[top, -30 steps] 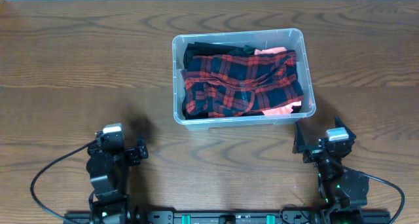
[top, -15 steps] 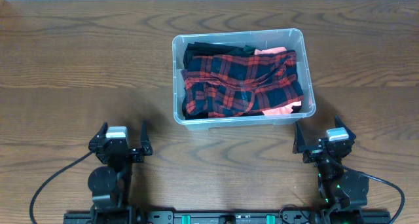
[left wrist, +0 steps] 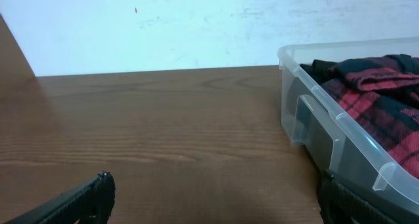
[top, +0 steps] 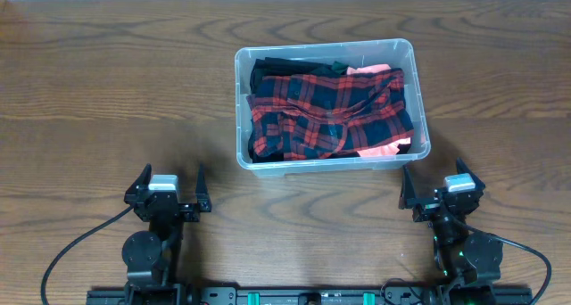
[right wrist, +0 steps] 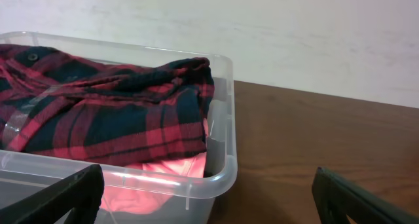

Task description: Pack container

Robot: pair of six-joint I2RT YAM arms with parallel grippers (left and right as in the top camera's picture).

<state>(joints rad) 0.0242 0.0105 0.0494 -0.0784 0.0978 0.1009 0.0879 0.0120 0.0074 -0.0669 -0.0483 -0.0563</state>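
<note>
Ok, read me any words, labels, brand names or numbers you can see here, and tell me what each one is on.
None can be read. The container shows no label or print in any view, the plaid shirt in it has only its check pattern, and the table carries no marks.

A clear plastic container (top: 242,64) sits upright on a brown wooden table (top: 107,91) — rectangular, lidless, filled with a crumpled red-and-black plaid shirt (top: 326,113) over pink fabric (top: 393,148).
</note>
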